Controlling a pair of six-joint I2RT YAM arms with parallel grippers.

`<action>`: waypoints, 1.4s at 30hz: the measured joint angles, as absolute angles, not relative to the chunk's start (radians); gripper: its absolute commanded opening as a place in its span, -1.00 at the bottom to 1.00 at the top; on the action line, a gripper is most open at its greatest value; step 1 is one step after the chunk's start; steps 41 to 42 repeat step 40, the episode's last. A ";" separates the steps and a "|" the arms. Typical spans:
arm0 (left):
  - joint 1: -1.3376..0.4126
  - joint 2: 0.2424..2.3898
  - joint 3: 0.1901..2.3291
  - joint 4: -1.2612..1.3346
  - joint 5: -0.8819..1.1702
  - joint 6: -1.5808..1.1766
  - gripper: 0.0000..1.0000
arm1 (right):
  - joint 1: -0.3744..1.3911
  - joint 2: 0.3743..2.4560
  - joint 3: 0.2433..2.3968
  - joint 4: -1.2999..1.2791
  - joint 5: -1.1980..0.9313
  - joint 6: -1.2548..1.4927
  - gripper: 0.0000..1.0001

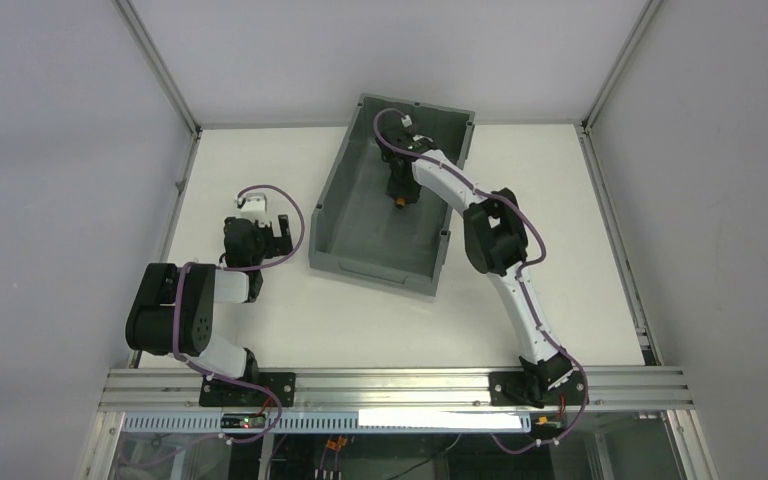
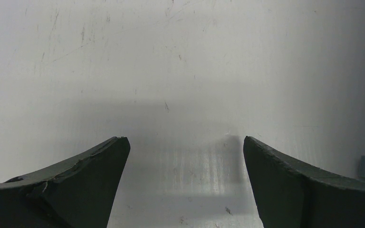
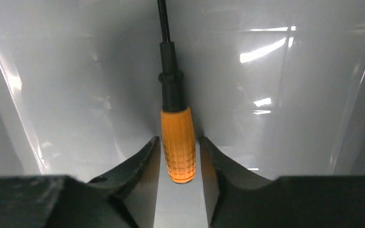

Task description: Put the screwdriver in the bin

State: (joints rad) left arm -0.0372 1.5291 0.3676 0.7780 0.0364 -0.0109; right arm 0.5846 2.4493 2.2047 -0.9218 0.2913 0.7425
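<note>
Two arms, one job. The right arm (image 1: pixel 500 250) stretches across the counter (image 1: pixel 290 330) and down into the dark grey bin (image 1: pixel 375 272). The bin sits angled at the far middle of the counter, its lower front lip turned toward the arms.

The right fingers (image 3: pixel 133 171) bracket the orange handle of the screwdriver (image 3: pixel 172 90). Its thin black shaft runs straight on past the fingertips toward the bin's glossy floor. The fingers stand nearly closed about the handle, one side seemingly touching and a sliver of shadow on the other. Whether they are clamping it or merely flanking it cannot be told.

Either way the screwdriver is inside the bin's walls, low over the floor or on it. The task therefore looks to be at its last step: letting go and lifting clear. Holding the tool by the handle end, in line with the fingers, suits a clean release with little to snag.

The left arm (image 1: pixel 175 310) sits folded at its own side, well apart from the bin. The left fingers (image 2: pixel 85 175) are spread wide over bare, scuffed counter, holding nothing, and seem parked out of the way.
</note>
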 measured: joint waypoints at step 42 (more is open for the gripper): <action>-0.037 1.529 0.368 0.778 0.036 -0.011 0.98 | 0.091 1.779 1.878 -1.013 0.313 0.266 0.99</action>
